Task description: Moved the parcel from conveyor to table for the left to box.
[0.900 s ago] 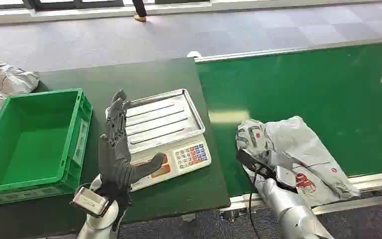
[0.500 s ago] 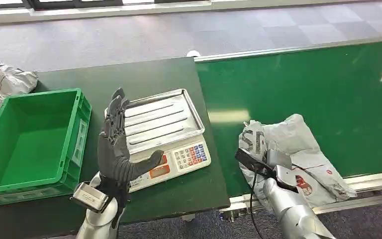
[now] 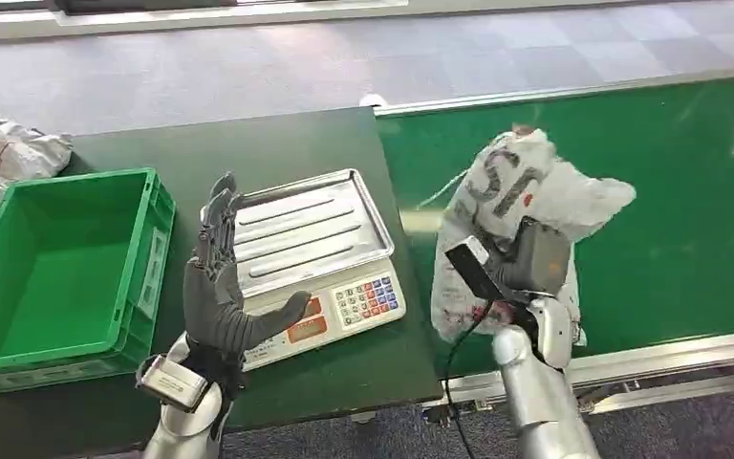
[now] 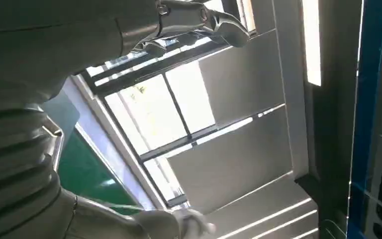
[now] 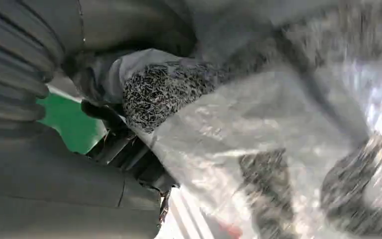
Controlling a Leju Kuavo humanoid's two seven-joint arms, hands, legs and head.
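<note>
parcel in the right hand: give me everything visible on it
The parcel is a soft grey plastic mailer bag, crumpled and glossy, with large dark lettering and small red marks near its lower edge. The right hand grips it from the near side, holding it raised and roughly upright over the green conveyor, close beside the table edge. The right wrist view shows wrinkled film against the fingers.

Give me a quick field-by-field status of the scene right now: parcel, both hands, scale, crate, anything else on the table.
parcel: grey plastic mailer, lifted off the green conveyor, bunched and upright
right hand: grips the parcel from below, above the conveyor near the table edge
left hand: raised over the table, fingers spread, holds nothing, thumb in front of the scale's display
scale: on the table, steel pan bare
crate: green, on the table's left part, nothing visible inside
other: more grey mailers beyond the crate, far left
</note>
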